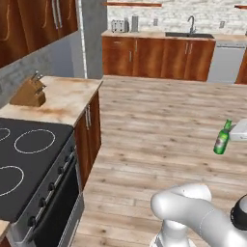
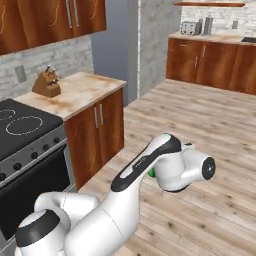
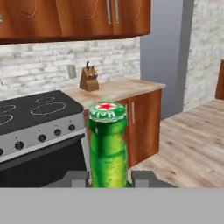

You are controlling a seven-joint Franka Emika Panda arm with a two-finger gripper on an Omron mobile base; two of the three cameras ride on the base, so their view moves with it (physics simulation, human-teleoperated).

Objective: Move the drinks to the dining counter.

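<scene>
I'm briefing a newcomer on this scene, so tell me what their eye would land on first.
The slim green bottle stands out first, gripped upright in the tool and carried in mid-air above the wood floor. Next comes the black stove at the left, with a wooden knife block on the marbled counter beside it.
</scene>
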